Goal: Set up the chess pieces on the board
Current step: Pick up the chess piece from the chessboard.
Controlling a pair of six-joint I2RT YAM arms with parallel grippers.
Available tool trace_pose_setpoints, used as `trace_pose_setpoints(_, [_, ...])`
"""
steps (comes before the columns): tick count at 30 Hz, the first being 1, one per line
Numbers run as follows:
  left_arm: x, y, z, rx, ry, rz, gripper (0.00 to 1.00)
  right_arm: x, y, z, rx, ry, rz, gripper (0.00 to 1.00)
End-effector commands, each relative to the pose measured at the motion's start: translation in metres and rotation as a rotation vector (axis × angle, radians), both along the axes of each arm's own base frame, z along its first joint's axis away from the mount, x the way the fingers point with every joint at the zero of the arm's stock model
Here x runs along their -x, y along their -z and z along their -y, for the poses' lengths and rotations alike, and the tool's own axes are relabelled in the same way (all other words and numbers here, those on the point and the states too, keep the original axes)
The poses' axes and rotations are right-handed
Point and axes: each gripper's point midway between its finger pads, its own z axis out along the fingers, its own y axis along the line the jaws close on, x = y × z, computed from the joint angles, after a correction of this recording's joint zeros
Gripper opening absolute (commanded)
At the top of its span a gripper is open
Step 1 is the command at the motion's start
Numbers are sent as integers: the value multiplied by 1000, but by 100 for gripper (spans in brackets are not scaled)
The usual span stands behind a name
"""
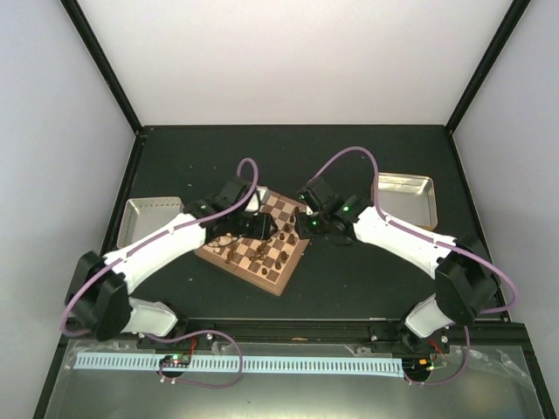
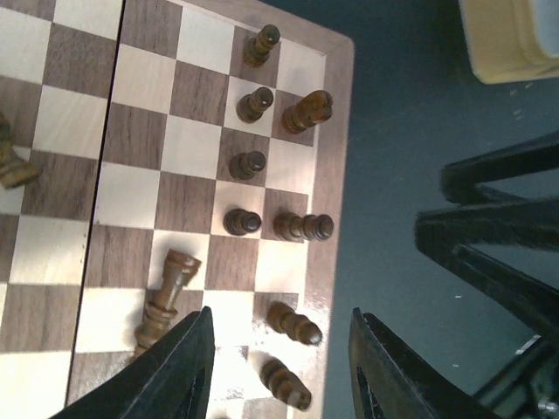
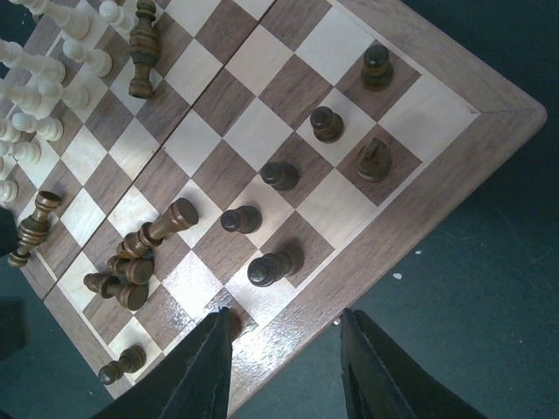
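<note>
Hanging over the bordered edge of the board (image 2: 336,175), the left claw (image 2: 279,316) is spread with nothing pinched. A dark chess piece (image 2: 293,323) stands upright just under the gap. A fallen dark piece (image 2: 166,301) runs lengthwise up the board, its lower end hidden behind one finger. Further out, four dark pawns (image 2: 247,163) stand upright in a file, with a dark knight (image 2: 306,109) beside them on the edge row. The right claw (image 3: 284,319) is likewise spread and empty, over the board's border, near a standing dark pawn (image 3: 266,269). More upright dark pawns run in a diagonal away from it. A heap of toppled dark pieces (image 3: 140,257) lies crisscross off to one side. Pale pieces (image 3: 35,105) stand in rows at the far corner, partly cut off by the frame. From above, the board sits cornerwise on the dark desk (image 1: 349,279), between the left tray (image 1: 148,214) and the right tray (image 1: 406,196). Both arms cover much of it, and the pieces there are too small to tell apart.
</note>
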Motion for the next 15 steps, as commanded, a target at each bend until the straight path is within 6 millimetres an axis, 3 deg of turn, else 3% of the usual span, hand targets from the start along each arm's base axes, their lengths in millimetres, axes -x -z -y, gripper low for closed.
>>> trace_pose_setpoints(1, [-1,22,-4,-209,72,-56,44,-7,-14,3,-65,30,42,37])
trace_pose_setpoints(8, [4,58,-6,-379,151,-168,45,-10,-10,21,-86,78,42,36])
trace_pose_setpoints(15, [-1,76,-6,-449,175,-207,45,-9,-5,27,-96,90,31,36])
